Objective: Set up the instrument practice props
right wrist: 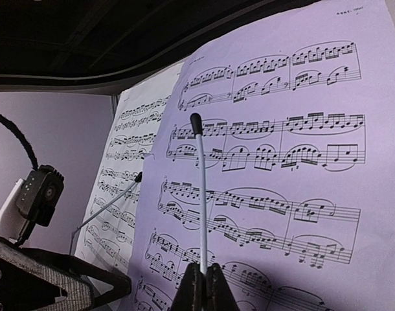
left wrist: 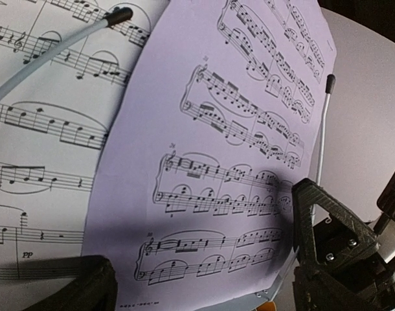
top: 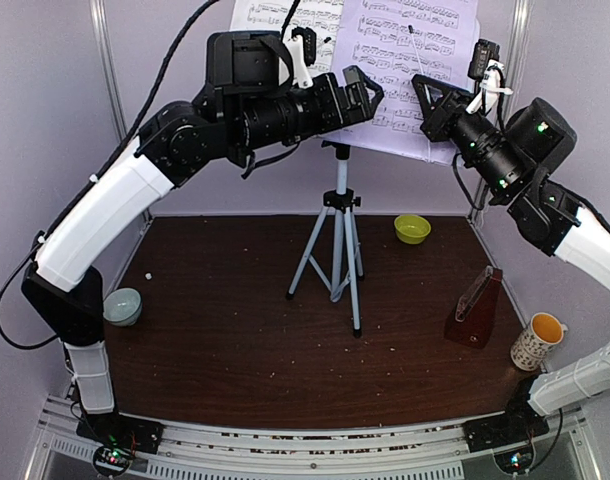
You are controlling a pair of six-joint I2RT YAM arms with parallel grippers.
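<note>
The music stand's silver tripod point(top: 337, 240) stands mid-table. Its desk is almost hidden behind two sheet-music pages: a left page point(top: 275, 18) and a right page point(top: 405, 75) overlapping it. My left gripper point(top: 360, 95) is open at the right page's lower edge, and its fingers straddle the page's bottom point(left wrist: 201, 240) without gripping it. My right gripper point(top: 425, 95) is shut on the thin white page-retainer wire point(right wrist: 201, 194), which lies across the right page point(right wrist: 294, 175). The red-brown metronome point(top: 475, 310) stands on the table at the right.
A yellow-green bowl point(top: 412, 228) sits at the back right. A patterned mug point(top: 538, 340) stands near the right arm's base, and a pale bowl point(top: 123, 306) sits at the left edge. A second retainer wire point(left wrist: 48, 55) lies across the left page.
</note>
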